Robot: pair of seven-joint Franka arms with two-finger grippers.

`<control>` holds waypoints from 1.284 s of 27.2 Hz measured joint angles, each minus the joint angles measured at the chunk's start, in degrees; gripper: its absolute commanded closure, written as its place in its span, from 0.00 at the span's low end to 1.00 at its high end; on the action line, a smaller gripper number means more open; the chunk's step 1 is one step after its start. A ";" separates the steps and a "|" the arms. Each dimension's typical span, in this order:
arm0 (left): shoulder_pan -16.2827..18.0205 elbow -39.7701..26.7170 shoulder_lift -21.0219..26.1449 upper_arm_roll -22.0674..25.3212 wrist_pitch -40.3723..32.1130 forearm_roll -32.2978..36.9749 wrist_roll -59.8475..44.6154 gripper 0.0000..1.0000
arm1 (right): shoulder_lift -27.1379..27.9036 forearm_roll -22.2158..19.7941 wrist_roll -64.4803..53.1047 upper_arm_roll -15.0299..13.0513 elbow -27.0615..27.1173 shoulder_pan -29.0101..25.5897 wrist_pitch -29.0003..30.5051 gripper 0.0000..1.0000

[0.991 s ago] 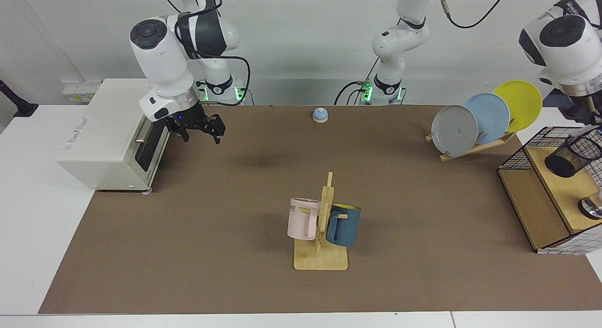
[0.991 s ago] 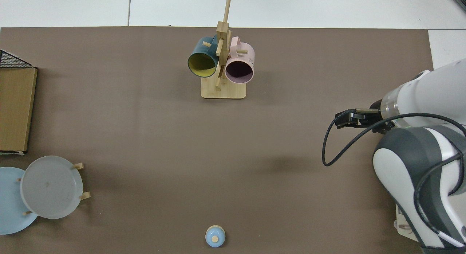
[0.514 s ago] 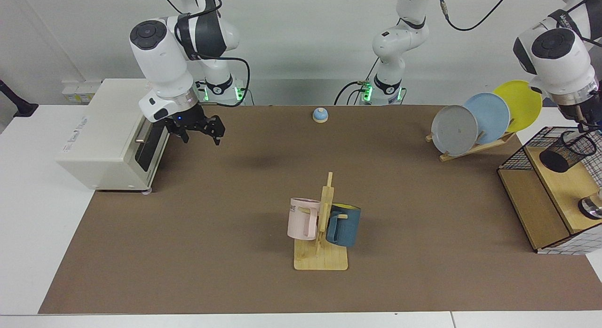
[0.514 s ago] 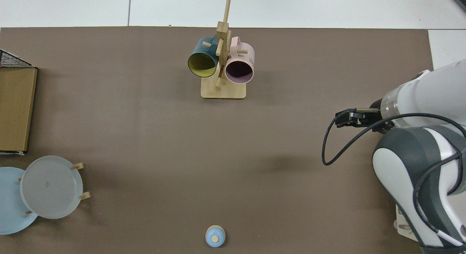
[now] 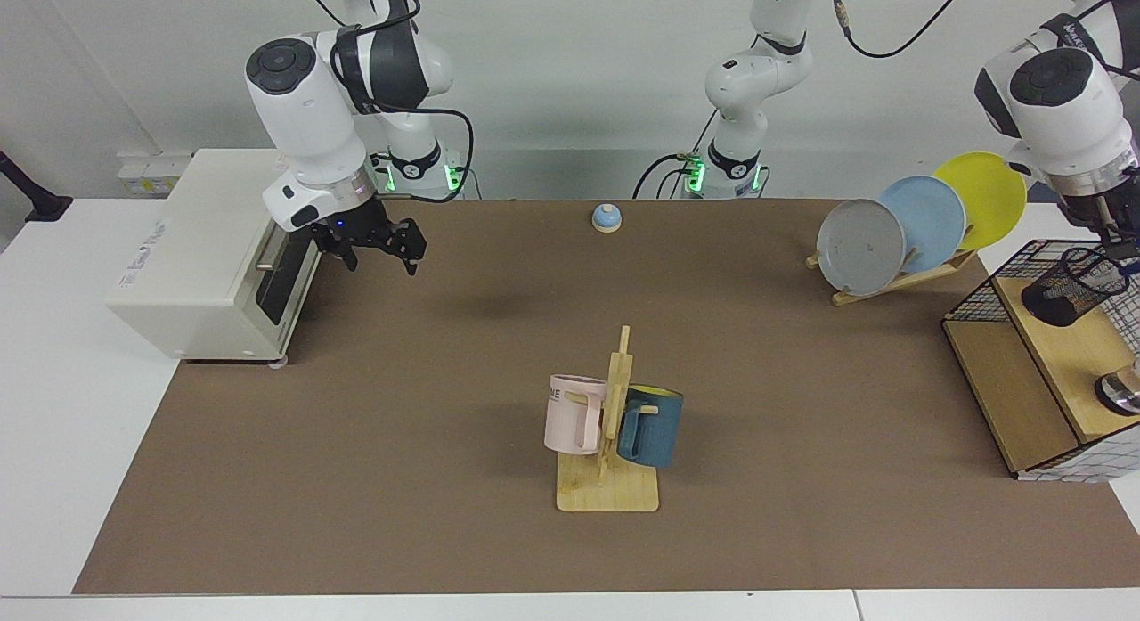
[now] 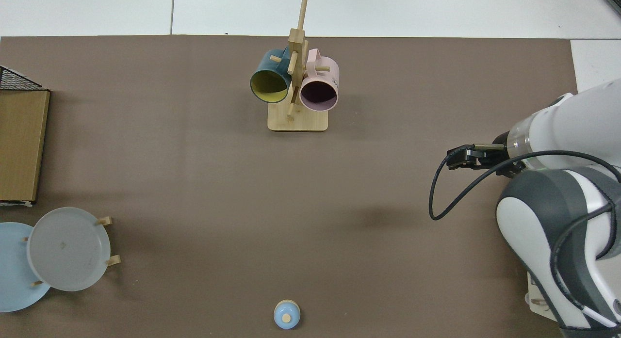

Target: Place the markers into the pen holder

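- The pen holder [image 5: 1073, 285] sits tilted on the wooden shelf [image 5: 1064, 354] inside the wire basket [image 5: 989, 287], its mouth tipped up; it stays in place while a marker is dropped in
- The left claw [image 5: 1113, 238] sits at the holder's upper rim; whether its fingers are clamped on the mesh I cannot tell, as they run off the picture's edge
- The right claw [image 5: 378, 244] waits above the tabletop [image 5: 445, 425] just beside the white oven [image 5: 205, 256], fingers apart and empty
- A marker with a blue end shows at the holder's mouth
- Mug rack [image 5: 610, 434], plates [image 5: 922, 220] and small bell [image 5: 606, 217] stand well apart from both claws
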 measured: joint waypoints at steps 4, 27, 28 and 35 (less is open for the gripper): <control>0.00 1.64 -0.18 -0.08 -0.33 -0.48 -0.09 0.00 | 0.00 0.00 0.00 0.00 0.00 0.00 0.00 0.00; -0.32 6.54 -1.05 -8.22 -14.37 -30.77 -50.59 0.00 | 0.07 1.14 -7.89 -0.11 1.06 -3.01 -0.21 0.00; -0.33 6.54 -1.05 -8.57 -14.60 -32.30 -54.46 0.00 | 0.07 1.13 -7.90 -0.09 1.27 -3.01 -0.22 0.00; -0.39 6.54 -1.05 -9.91 -14.85 -43.47 -78.10 0.00 | 0.02 1.11 -7.91 0.05 3.20 -3.01 -3.60 0.00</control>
